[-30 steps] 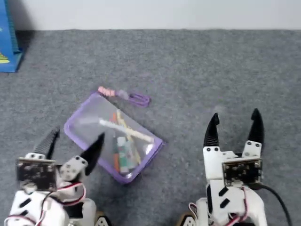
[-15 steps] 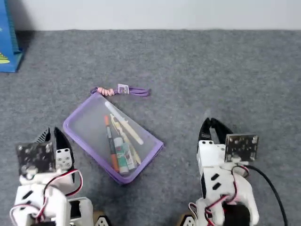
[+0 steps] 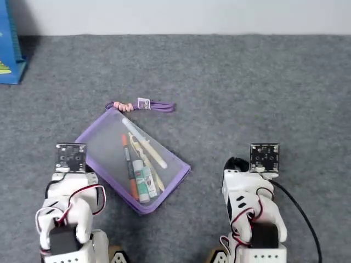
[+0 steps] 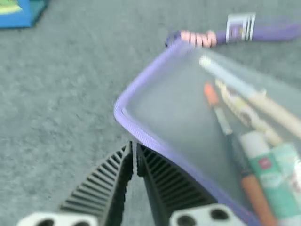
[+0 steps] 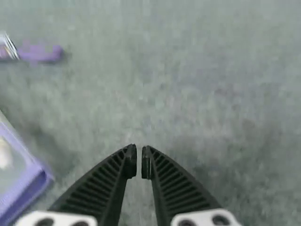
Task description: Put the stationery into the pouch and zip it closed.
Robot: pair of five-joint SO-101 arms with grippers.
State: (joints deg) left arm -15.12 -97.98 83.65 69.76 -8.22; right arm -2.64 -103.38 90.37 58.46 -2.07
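A clear pouch with purple trim (image 3: 107,148) lies flat on the grey carpet, left of centre, zipped, its purple wrist strap (image 3: 156,106) trailing off the far corner. Inside sit pens, an orange marker (image 3: 129,171) and a glue stick (image 4: 270,178). My left gripper (image 4: 133,150) is shut with nothing in it, its tips just short of the pouch's (image 4: 155,101) near purple edge. My right gripper (image 5: 138,154) is shut and empty over bare carpet, right of the pouch's (image 5: 21,188) corner. In the high view both arms are folded back at the front edge.
A blue box (image 3: 10,52) stands at the far left edge, also seen as a blue box (image 4: 16,12) corner from the left wrist. A pale wall runs along the back. Grey carpet (image 3: 263,93) covers the right and far side.
Both grippers went from wide open to shut and both arms pulled back toward the front edge. The pouch shifted slightly early on, then lay still.
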